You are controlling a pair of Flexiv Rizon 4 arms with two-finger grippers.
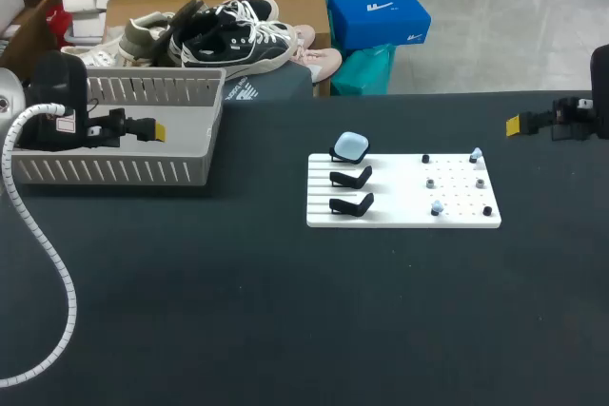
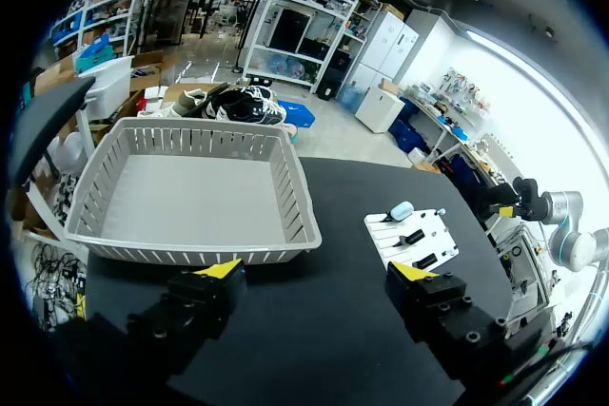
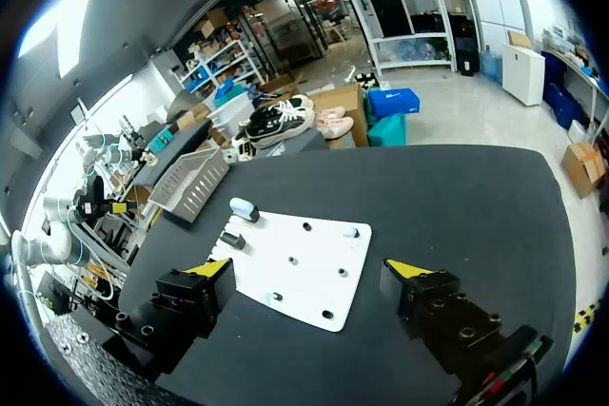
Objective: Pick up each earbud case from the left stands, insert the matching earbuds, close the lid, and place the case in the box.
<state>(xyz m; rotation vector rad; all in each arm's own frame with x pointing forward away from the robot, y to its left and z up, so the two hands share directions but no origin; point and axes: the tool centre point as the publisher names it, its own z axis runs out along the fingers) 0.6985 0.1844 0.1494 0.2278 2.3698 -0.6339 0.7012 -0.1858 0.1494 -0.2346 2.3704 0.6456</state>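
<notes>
A white board [image 1: 403,190] lies mid-table with three black stands on its left side. The farthest stand holds a pale blue earbud case [image 1: 352,145], lid shut; the two nearer stands [image 1: 350,178] are bare. Small pale earbuds [image 1: 476,154] [image 1: 437,207] sit on pegs at the board's right. My left gripper [image 1: 152,129] hovers open over the grey basket [image 1: 124,170], with nothing between its fingers. My right gripper [image 1: 514,124] hangs open at the table's far right, apart from the board. In the left wrist view, the left gripper [image 2: 319,273] sits above the basket's near wall [image 2: 295,197]. The right gripper [image 3: 309,268] faces the board [image 3: 300,263] and the case [image 3: 244,207].
The grey slatted basket stands at the table's back left and holds nothing. Several small black and grey pegs dot the board's right half. A white coiled cable [image 1: 43,235] from my left arm trails over the table's left side.
</notes>
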